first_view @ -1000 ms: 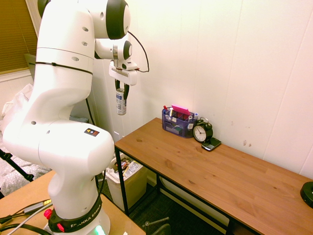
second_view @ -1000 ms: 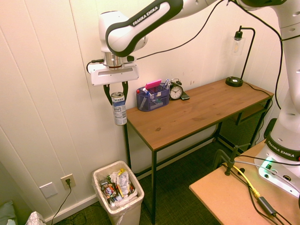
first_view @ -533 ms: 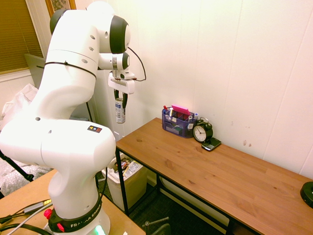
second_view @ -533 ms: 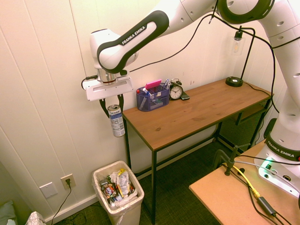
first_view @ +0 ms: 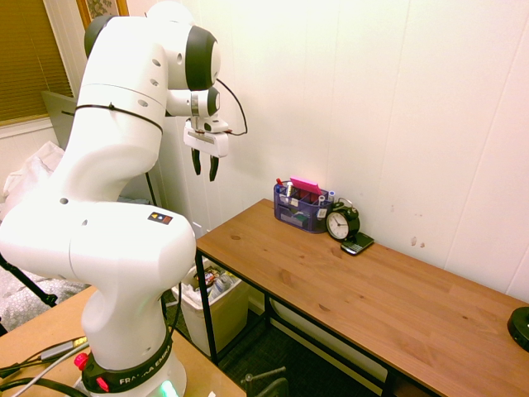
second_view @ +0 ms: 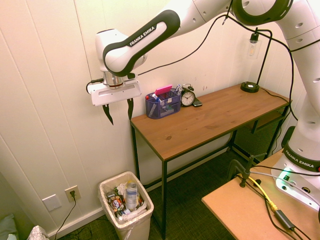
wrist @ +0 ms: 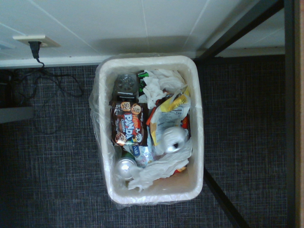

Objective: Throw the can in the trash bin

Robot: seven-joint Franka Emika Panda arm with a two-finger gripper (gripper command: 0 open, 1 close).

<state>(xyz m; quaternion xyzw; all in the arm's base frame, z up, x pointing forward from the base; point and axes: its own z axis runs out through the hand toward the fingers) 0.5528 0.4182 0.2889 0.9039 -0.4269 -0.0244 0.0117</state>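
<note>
Upper left of the second exterior view, the gripper (second_view: 118, 109) hangs with dark curved fingers spread wide, empty. Below, lower left, the slim can (second_view: 131, 194) stands among crinkled wrappers inside the bag-lined plastic trash bin (second_view: 142, 218), nearly its whole length showing.

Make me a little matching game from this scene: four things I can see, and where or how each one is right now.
Things:
1. can
2. gripper
3. alarm clock
4. blue organizer

States:
A. open and empty, hanging above the trash bin
B. on the desk beside the clock, full of pens
C. upright among the rubbish in the bin
D. on the desk against the wall, black

Pairs: 1-C, 2-A, 3-D, 4-B
</note>
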